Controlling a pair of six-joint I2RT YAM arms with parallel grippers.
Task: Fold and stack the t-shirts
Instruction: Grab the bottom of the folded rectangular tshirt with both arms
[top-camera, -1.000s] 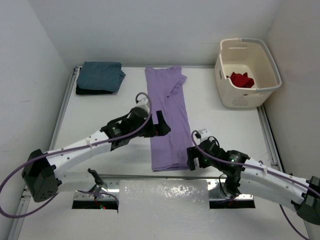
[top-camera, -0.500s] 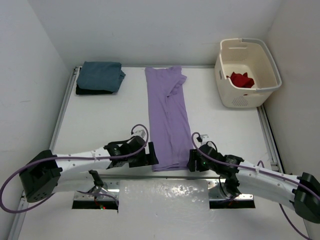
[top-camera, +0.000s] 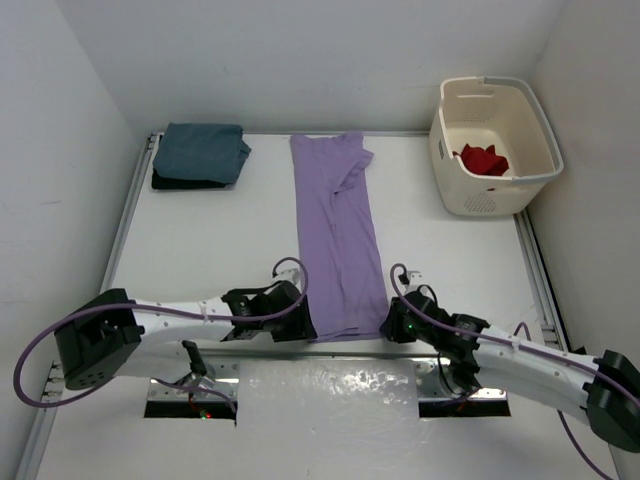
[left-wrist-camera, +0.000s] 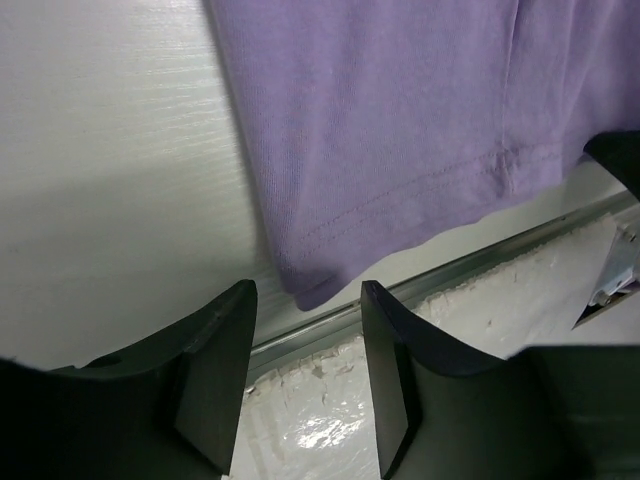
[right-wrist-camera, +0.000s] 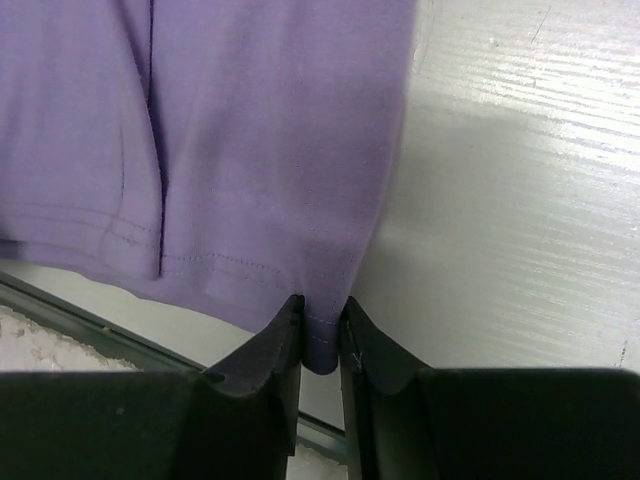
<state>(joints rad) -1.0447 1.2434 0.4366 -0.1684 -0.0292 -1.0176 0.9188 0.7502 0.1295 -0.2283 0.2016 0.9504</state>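
A purple t-shirt (top-camera: 335, 230) lies folded into a long narrow strip down the middle of the table, its hem at the near edge. My left gripper (top-camera: 308, 325) is at the hem's near left corner. In the left wrist view its jaws (left-wrist-camera: 308, 300) stand apart, with the shirt corner (left-wrist-camera: 305, 285) just at their tips and not pinched. At the near right corner, my right gripper (top-camera: 388, 325) is shut on the hem. The right wrist view shows its fingertips (right-wrist-camera: 320, 315) pinching the purple fabric (right-wrist-camera: 270, 150). A stack of folded shirts (top-camera: 200, 155), blue-grey over black, sits at the far left.
A cream laundry basket (top-camera: 440, 120) stands at the far right with a red garment (top-camera: 483, 158) inside. A metal rail and a shiny foil-like sheet (top-camera: 330, 385) run along the table's near edge, just on the near side of both grippers. White walls close in on the left, back and right.
The left arm pulled back from mid-shirt to the near left hem corner and its jaws narrowed. The right gripper moved slightly nearer and closed on the right hem corner.
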